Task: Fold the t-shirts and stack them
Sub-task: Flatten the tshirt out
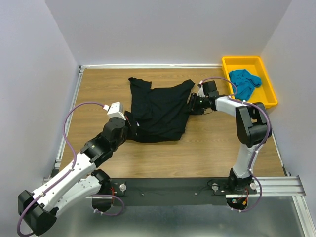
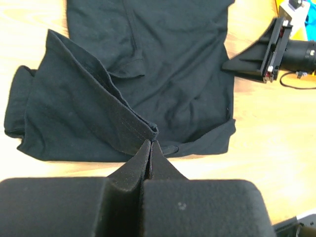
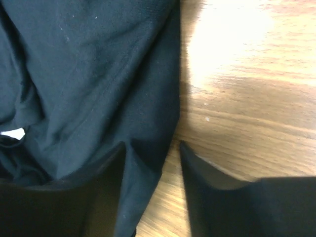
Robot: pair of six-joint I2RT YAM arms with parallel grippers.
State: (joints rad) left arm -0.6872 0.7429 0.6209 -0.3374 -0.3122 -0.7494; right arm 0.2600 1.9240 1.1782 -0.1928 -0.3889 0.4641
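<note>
The large plain black cloth t-shirt [image 1: 160, 111] lies half-folded on the wooden desk [image 1: 217, 143], one edge pinched in the clenched left gripper [image 2: 150, 145]; the right gripper [image 3: 153, 148] straddles the opposite edge, released (likely needing to clamp before folding).

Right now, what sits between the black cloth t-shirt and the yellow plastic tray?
Only the right claw at the black t-shirt, its white arm, and bare wooden tabletop, in top view.
</note>
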